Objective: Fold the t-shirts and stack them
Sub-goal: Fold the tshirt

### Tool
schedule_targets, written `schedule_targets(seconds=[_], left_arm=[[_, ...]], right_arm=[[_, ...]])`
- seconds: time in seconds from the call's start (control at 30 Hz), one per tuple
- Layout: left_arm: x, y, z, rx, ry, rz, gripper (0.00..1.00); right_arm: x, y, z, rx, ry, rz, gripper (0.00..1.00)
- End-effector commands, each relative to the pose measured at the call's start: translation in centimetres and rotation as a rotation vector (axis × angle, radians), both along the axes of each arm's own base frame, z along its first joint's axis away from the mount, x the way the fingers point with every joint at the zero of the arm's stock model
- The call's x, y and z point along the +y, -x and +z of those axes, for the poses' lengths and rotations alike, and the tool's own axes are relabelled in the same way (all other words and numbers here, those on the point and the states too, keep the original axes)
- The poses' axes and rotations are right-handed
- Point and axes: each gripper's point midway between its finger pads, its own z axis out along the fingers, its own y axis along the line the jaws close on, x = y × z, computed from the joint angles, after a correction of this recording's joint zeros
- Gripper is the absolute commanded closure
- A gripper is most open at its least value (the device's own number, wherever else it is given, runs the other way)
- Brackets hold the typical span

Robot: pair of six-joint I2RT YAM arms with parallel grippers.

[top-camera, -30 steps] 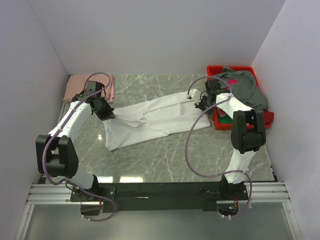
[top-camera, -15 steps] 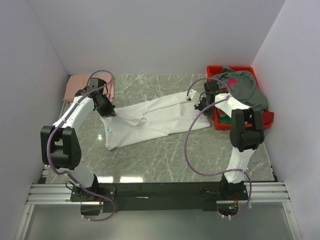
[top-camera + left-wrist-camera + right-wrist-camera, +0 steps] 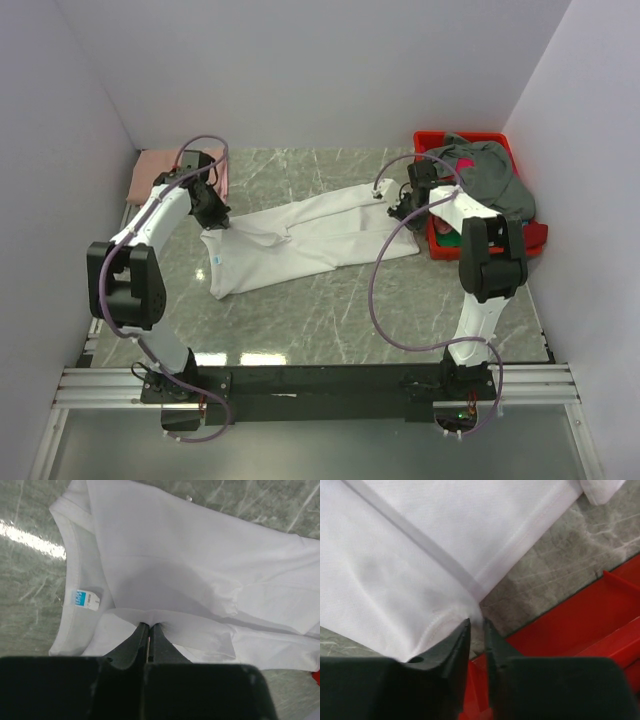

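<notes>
The white shirt (image 3: 310,240) lies across the middle of the table (image 3: 330,310), doubled lengthwise into a long band that runs from about 8 o'clock to 2 o'clock, collar end to the left. The left gripper (image 3: 150,627) is clenched on a fold of cloth just beside the neck label (image 3: 84,600), probably to keep that end taut and in line. At the hem end the right gripper (image 3: 476,622) has its jaws a crack apart, with the hem corner lying at their tips rather than clamped between them, so it looks like a let-go with that end laid flat. The pink shirt (image 3: 150,175) sits folded at 10 o'clock, presumably the start of the stack. A grey shirt (image 3: 490,175) is heaped in the red bin (image 3: 430,138) at 2 o'clock, just beside the hem, waiting its turn.
</notes>
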Motion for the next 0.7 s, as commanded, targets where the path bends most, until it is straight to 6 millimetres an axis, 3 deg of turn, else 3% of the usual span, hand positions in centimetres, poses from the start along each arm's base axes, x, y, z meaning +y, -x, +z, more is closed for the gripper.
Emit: schedule_targets(seconds=[0.0,0.03,0.07,0.17,0.27,0.37,0.47,0.6,0.67], left_arm=[[0.9,-2.0,1.2,-0.057,-0.061,-0.028,0.94],[0.9,-2.4,1.4,-0.071,-0.065,-0.034,0.88],[0.9,-2.6,1.7,-0.080,-0.069,-0.035,0.73],[0.8,-3.8,3.0,-0.134,-0.069,-0.057,0.52],[0.1,-4.7,5.6,-0.227,-0.041,-0.090,0.40],[-0.3,-4.9,8.5,-0.314,-0.032,-0.124,0.38],[-0.3,-4.8,10.2,-0.375,-0.050,-0.166,0.36],[0.0,-2.5,11.4,-0.427,-0.066,-0.195,0.35],[-0.5,-1.4,11.7,-0.457,-0.037,-0.198,0.34]], right_arm=[[0.7,-2.4,2.2,-0.100,-0.013,-0.037,0.73],[0.8,-2.7,2.8,-0.122,-0.016,-0.049,0.70],[1.0,-3.0,3.2,-0.137,-0.023,-0.054,0.66],[2.1,-3.6,5.2,-0.187,-0.068,-0.070,0.60],[3.4,-3.6,7.2,-0.221,-0.131,-0.065,0.58],[5.2,-2.6,9.2,-0.215,-0.227,-0.038,0.58],[6.4,-0.7,10.7,-0.180,-0.289,0.031,0.56],[9.6,3.6,12.3,-0.106,-0.455,0.188,0.53],[10.9,6.1,11.8,-0.046,-0.506,0.277,0.53]])
